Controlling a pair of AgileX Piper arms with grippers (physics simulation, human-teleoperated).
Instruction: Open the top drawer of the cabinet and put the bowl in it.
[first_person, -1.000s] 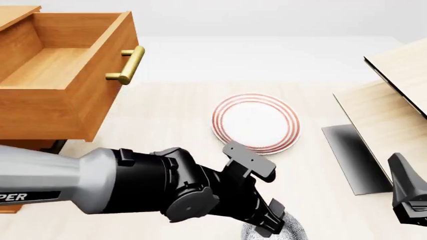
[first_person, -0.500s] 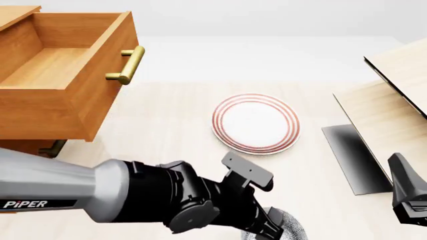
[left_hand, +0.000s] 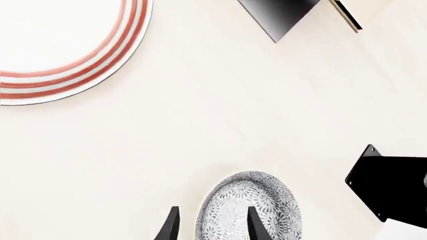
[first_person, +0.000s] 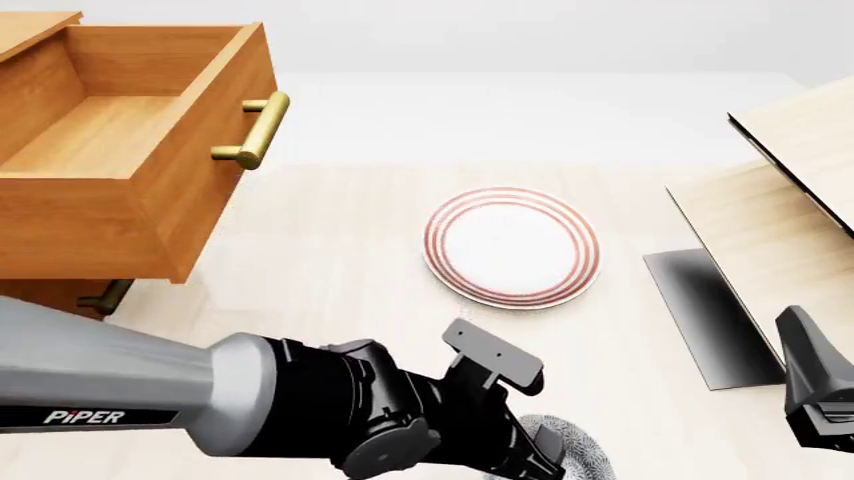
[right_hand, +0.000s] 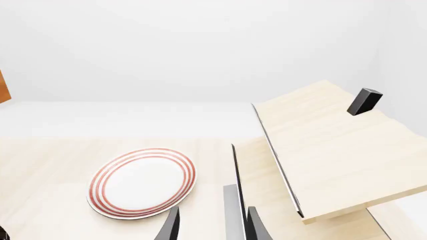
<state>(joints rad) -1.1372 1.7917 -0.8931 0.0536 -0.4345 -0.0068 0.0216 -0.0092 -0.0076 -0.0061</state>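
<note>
While the top drawer (first_person: 120, 130) stands open, the bowl (left_hand: 250, 210) sits on the counter (first_person: 334, 250).
Left pincer (left_hand: 210, 225) open, one finger outside the rim; right pincer (right_hand: 210, 225) open, idle.

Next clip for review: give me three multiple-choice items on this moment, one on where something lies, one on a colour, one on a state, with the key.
1. Where is the bowl?
A. in the top drawer
B. on the table, near edge
C. on the plate

2. What colour are the plate rings?
A. red
B. blue
C. green

3. What state is the top drawer in?
A. shut
B. removed
C. pulled open

Key: B, the left wrist view shows it on the table, straddled by the left gripper fingers; A, red rings circle the white centre; C, its box stands out and its inside shows in the front view.
</note>
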